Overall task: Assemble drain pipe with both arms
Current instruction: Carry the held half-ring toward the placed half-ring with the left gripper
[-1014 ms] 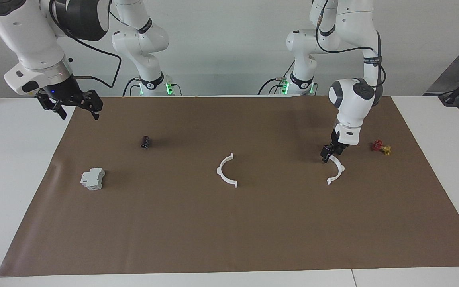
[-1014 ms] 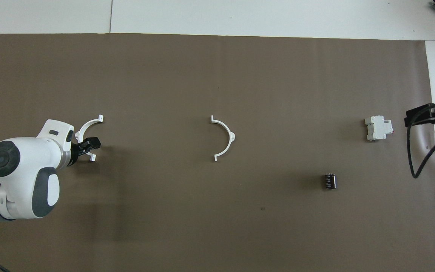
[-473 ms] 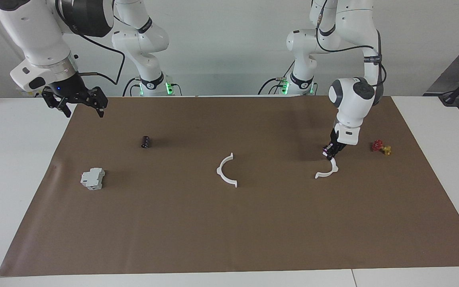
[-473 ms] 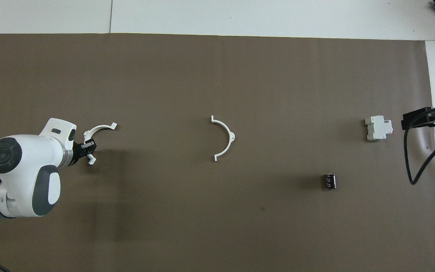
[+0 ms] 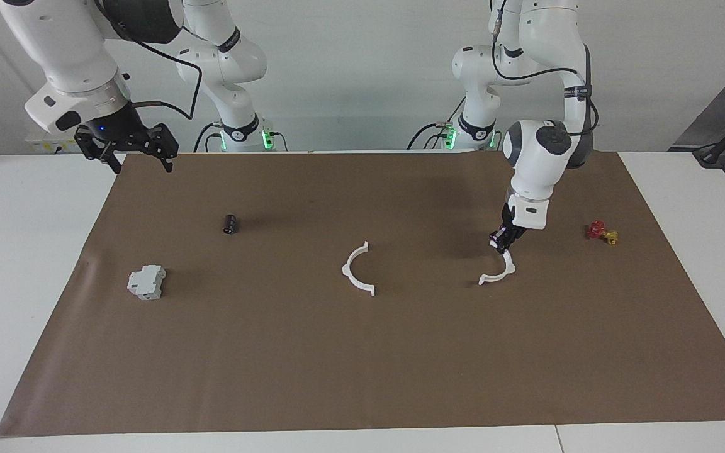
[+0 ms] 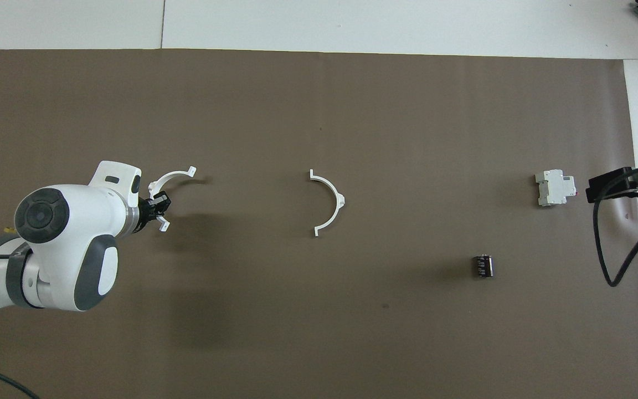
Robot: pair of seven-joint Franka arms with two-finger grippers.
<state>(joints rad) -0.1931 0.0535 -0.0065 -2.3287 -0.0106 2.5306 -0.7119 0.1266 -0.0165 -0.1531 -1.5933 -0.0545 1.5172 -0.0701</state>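
The left gripper [image 5: 501, 242] has its fingers clamped on one drain pipe half [image 5: 498, 273], hanging from them over the brown mat [image 5: 362, 365]. The other half [image 5: 356, 269] lies mid-bench, well apart. The right gripper [image 5: 137, 157] hovers with fingers spread, holding nothing.

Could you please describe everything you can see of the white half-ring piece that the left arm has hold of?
The held half-ring is a thin white arc, plastic by its look, with small square tabs at its ends. The left tool is shut on it near one end. The arc hangs tilted, its free end low over the brown mat, toward the left arm's end of the table, apart from the other half-ring. Whether that end touches the mat is unclear.
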